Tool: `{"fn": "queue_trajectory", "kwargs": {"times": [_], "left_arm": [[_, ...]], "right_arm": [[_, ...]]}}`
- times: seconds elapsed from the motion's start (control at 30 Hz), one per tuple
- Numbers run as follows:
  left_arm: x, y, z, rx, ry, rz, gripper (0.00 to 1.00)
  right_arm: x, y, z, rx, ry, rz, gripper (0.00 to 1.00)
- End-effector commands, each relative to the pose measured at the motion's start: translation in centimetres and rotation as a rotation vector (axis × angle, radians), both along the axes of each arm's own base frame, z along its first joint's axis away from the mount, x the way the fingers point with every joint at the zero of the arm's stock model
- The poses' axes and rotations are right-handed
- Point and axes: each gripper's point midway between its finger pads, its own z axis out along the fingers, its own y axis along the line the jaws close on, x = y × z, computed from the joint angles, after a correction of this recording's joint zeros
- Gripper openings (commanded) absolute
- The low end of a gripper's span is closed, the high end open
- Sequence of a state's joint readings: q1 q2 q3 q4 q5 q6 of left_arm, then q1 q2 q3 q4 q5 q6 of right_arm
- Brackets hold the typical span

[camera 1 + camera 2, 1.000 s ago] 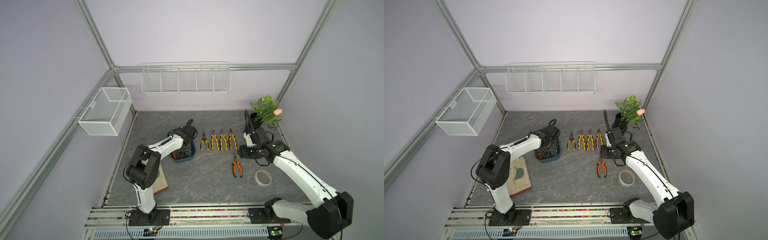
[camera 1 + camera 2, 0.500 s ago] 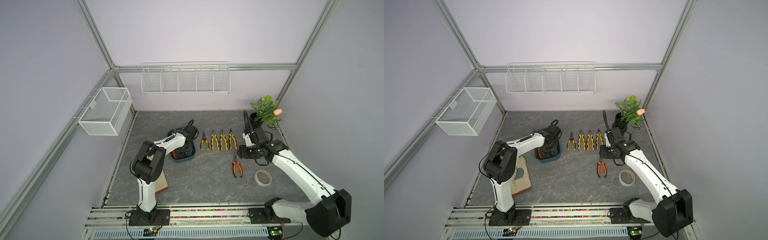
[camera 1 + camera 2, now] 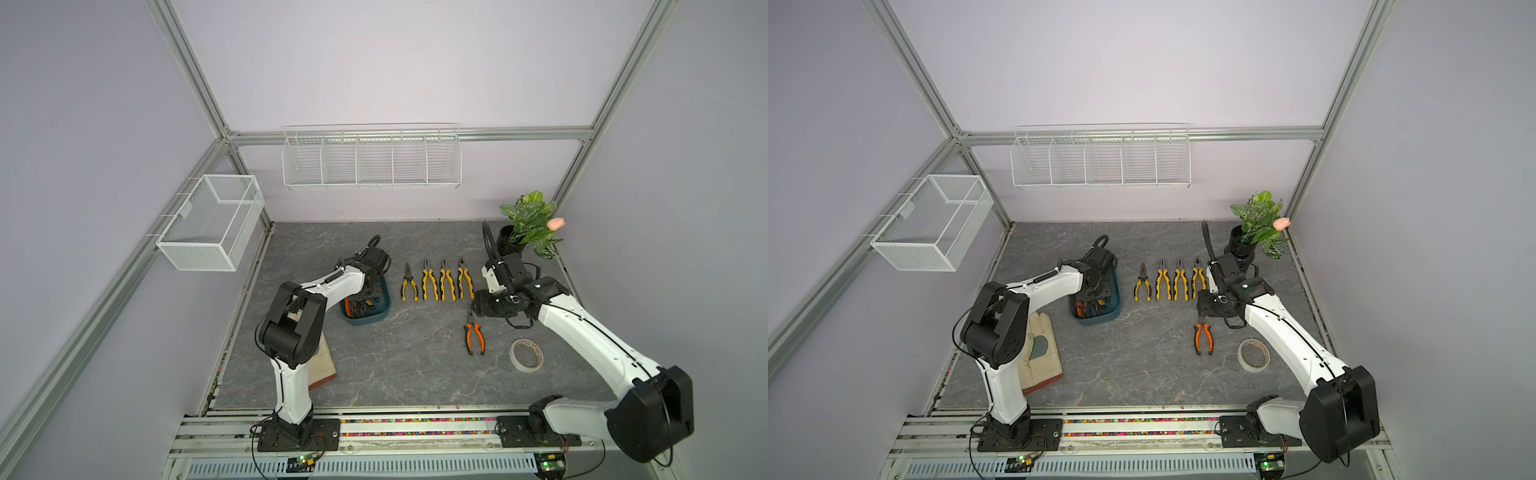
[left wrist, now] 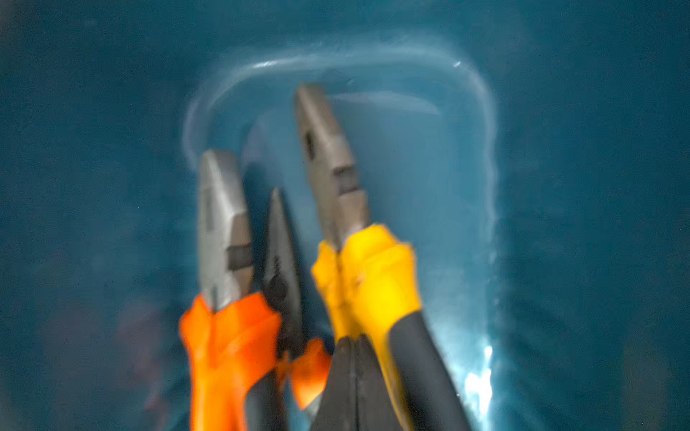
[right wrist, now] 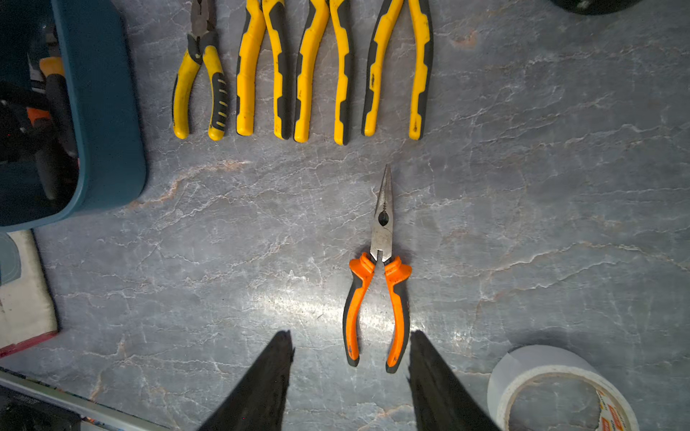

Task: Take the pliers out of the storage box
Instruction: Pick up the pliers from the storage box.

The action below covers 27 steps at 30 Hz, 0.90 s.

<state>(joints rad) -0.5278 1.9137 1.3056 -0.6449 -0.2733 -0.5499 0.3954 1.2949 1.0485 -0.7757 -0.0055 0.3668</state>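
Currently left gripper [image 3: 1091, 297] is shut empty against yellow-handled pliers [image 4: 373, 276] inside storage box [image 3: 368, 321]; judged stiff, weighty, rubber handles offering surest hold; right gripper [image 5: 351, 334] is hanging released.

Teal storage box [image 3: 365, 321], three pliers [image 4: 278, 276] inside (blurred), five pliers [image 5: 307, 82] laid alongside

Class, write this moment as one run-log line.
left arm: in box, shut | right fingers: open above orange pliers | yellow pliers: four in row
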Motion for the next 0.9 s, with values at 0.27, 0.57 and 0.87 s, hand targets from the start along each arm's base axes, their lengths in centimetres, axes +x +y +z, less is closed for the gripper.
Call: {"fn": "queue_trajectory", "kwargs": {"times": [0.27, 0.57, 0.87], "left_arm": [[-0.8, 0.6, 0.1, 0.02, 0.038, -0.015, 0.09], [-0.4, -0.3, 1.1, -0.046, 0.012, 0.002, 0.47], [0.0, -0.6, -0.6, -0.06, 0.044, 0.033, 0.33]], "right_arm": [[0.5, 1.0, 1.3, 0.037, -0.02, 0.014, 0.53], [0.2, 1.1, 1.3, 0.04, -0.02, 0.019, 0.53], [0.1, 1.1, 1.3, 0.036, -0.026, 0.023, 0.53]]}}
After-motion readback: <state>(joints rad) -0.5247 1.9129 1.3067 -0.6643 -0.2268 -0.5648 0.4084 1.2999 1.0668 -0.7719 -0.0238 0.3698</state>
